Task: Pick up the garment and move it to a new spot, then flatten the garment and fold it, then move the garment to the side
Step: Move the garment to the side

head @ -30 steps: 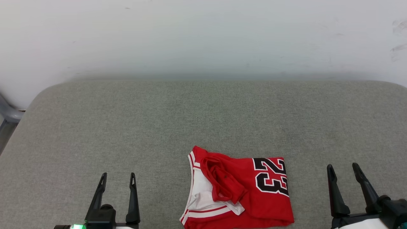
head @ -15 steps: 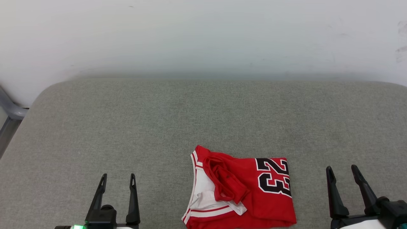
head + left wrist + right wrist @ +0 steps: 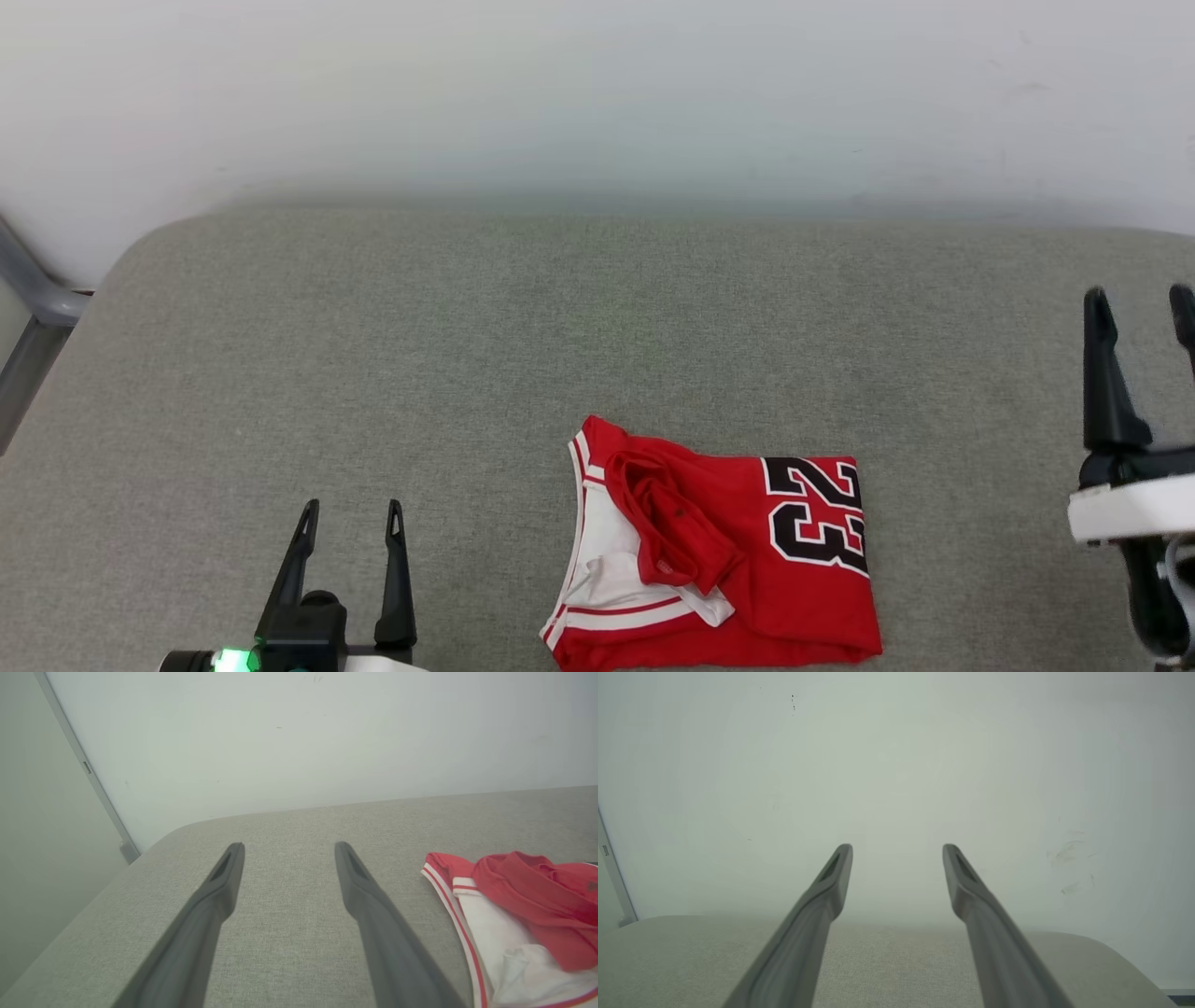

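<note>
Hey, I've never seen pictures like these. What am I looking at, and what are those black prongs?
This is a two-armed robot. The wide picture comes from a camera on its head, looking down at a grey padded surface. The black prongs are the fingers of its left hand, at the lower left, and its right hand, at the right edge. The other two pictures come from cameras on the wrists, each looking along that hand's own fingers. A red shirt with white trim and the number 23 lies loosely folded on the surface between the hands. Both hands are open and hold nothing.
</note>
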Tool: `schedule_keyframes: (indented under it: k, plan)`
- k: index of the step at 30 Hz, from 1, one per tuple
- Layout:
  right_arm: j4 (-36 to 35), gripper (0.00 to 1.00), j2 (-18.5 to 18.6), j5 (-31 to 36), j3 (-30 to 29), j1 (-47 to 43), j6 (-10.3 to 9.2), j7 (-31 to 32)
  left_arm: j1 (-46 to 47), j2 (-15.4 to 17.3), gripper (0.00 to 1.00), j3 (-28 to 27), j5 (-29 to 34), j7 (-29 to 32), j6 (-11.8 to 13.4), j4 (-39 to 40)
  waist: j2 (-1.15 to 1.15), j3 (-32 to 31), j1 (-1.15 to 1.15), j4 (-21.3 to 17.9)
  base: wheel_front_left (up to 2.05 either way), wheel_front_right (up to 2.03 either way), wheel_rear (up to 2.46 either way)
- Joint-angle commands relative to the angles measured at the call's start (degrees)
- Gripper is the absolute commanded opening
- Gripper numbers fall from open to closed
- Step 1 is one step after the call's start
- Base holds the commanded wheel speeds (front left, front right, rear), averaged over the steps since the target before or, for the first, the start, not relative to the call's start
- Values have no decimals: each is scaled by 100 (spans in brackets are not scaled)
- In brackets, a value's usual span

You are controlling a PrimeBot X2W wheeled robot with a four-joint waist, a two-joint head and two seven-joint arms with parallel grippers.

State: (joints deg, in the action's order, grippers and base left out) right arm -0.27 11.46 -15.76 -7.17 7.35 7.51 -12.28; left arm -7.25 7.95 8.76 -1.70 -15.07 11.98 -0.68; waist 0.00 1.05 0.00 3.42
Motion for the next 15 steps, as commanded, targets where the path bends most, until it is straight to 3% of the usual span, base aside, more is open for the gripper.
schedule_keyframes:
  k: [1, 8, 15]
  plan:
    - [3, 100, 109, -122, 43, 170, -5, 134, 79, -22, 100, 9, 39, -12, -25, -8, 0, 41, 0, 29, 0, 0, 0]
    - [373, 100, 1099, -1171, 745, 1102, -5, 1840, 232, -13, 100, 66, 51, -12, -87, -63, 0, 160, 0, 182, 0, 0, 0]
    - [627, 100, 1836, -2340, 1698, 1284, -4, 3943, 303, -60, 100, 96, 53, -12, -86, -65, 0, 270, 0, 276, 0, 0, 0]
